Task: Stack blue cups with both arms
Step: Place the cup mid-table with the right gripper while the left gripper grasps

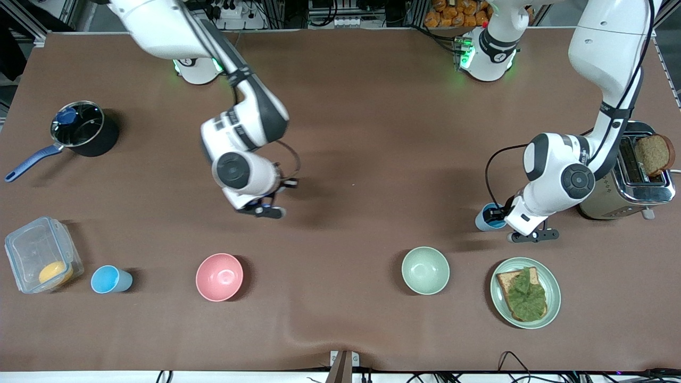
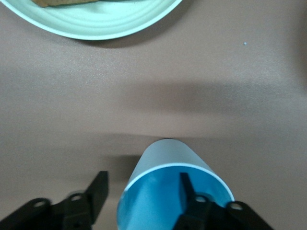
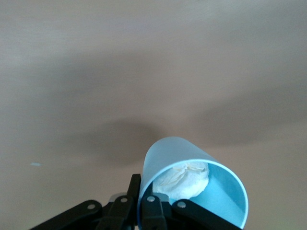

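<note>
The brown table (image 1: 351,133) fills the front view almost edge to edge, its widest bare stretch lying in the middle between the two arms and up toward their bases. A slight wrinkle shows in the covering at the edge nearest the front camera.

The right arm (image 1: 234,122) reaches down over that bare middle, and the right gripper (image 1: 264,208) hangs above bare table, farther from the front camera than the pink bowl (image 1: 219,276). In the right wrist view its fingers (image 3: 153,206) are pinched together on the rim of a blue cup (image 3: 194,184) with something crumpled and white inside.

The left arm (image 1: 564,170) bends down beside the toaster (image 1: 628,181), which holds a slice of bread (image 1: 653,154). The left gripper (image 1: 524,234) is over the table just beside the green plate (image 1: 553,298) of bread and lettuce. One finger (image 2: 189,191) is inside a second blue cup (image 1: 488,217) and the other outside; whether they press the wall I cannot tell.

Along the edge nearest the camera sit a clear container (image 1: 40,255), a third blue cup (image 1: 109,279) just beside it, the pink bowl and the pale green bowl (image 1: 425,270), with open gaps between them. A dark saucepan (image 1: 80,130) stands well apart at the right arm's end.
</note>
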### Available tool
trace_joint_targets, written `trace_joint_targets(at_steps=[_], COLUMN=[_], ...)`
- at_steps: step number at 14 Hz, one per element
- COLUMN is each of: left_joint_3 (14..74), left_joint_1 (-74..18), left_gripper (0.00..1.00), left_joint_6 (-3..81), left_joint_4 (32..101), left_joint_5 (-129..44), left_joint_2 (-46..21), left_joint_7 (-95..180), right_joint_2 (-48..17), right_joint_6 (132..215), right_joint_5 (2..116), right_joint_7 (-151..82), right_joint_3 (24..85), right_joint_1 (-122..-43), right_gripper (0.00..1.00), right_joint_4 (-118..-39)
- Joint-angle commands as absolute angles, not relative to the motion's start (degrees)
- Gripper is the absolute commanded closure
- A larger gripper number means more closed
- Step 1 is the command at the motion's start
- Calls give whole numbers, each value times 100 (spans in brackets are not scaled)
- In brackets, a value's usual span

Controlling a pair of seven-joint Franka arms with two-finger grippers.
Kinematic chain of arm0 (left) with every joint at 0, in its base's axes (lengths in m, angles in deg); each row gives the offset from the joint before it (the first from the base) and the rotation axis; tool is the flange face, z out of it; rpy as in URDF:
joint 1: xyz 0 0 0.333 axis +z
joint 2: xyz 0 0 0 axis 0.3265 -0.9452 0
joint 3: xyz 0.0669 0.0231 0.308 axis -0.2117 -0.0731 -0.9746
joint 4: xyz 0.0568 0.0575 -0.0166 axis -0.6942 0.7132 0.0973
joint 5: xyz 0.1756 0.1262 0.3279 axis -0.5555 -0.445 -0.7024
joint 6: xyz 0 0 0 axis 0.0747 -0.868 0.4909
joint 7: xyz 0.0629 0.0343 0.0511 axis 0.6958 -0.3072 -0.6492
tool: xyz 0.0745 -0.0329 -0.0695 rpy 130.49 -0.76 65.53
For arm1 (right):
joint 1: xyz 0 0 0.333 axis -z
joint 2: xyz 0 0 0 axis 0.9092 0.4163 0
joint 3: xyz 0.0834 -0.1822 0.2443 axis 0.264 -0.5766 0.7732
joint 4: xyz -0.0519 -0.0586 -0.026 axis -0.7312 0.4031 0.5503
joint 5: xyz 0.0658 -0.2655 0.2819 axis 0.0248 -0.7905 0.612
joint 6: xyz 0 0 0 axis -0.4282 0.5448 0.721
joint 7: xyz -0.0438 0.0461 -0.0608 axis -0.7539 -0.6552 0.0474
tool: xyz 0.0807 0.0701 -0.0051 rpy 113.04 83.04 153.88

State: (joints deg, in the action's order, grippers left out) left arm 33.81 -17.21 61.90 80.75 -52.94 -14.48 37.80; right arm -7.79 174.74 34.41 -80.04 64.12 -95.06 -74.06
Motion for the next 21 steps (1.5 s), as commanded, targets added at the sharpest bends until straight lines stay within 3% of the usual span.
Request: trace_joint_targets(at_steps=[1,6,9,11,14,18,21], left_joint_3=[3383,3383,3383,3383,3383,3400,3934], left_joint_1=[-1721,-1713,-1704,-1686,-1660,-1581,-1607], left_gripper=[100,100,100,100,100,100,100], left_joint_6=[6270,6270,6270,6270,6199,5927,5874], left_joint_4=[8075,8075,8066,8066,8049,8014,7926], left_joint_5=[-5400,-5400,-5400,-5400,-5391,-5277,-4856], left_joint_2=[-1466,-1466,-1466,-1431,-1229,-790,-543], left_joint_7=[3704,3704,3704,3704,3730,3704,3144], right_joint_2=[-351,72,168,151,2,-445,-884], right_joint_6=[18052,19063,19144,19135,18777,17224,16080], right_joint_5=[3650,3659,3641,3624,3633,3580,3562], right_joint_7=[-8750,-9236,-9227,-9227,-9148,-8991,-7467], right_joint_3=[6345,6345,6345,6336,6319,6292,6284], right_joint_1=[-9983,-10433,-10503,-10530,-10416,-9864,-9117], right_gripper=[100,100,97,1,0,0,0], right_joint_4=[-7012,-6861,-6861,-6861,-6686,-6089,-5964])
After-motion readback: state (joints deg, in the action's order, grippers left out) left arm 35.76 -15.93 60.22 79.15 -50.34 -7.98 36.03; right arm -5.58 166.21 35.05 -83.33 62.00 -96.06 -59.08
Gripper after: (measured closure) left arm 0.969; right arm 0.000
